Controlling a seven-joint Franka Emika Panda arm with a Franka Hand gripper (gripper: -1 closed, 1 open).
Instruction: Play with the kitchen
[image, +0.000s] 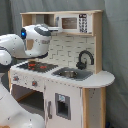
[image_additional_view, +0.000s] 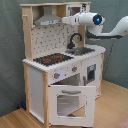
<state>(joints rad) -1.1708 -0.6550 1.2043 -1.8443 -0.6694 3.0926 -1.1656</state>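
Kitchen (image_additional_view: 60, 75) | oven door (image_additional_view: 71, 103) open | no readable writing | pincer state: cannot tell

1. Both exterior views are evenly and softly lit; no hard-edged shadows fall anywhere.
2. In the first exterior view the kitchen (image: 70, 75) reads softly, its edges smeared and its small printed details illegible.
3. The white arm (image: 30, 42) nearest the lens there is brightest, almost washed out.
4. In the second exterior view the open oven cavity (image_additional_view: 67, 82) sits in mild shade.
5. The grey backdrop (image_additional_view: 11, 50) stays dim and flat.
6. No strong glare shows on the stovetop (image_additional_view: 52, 59).
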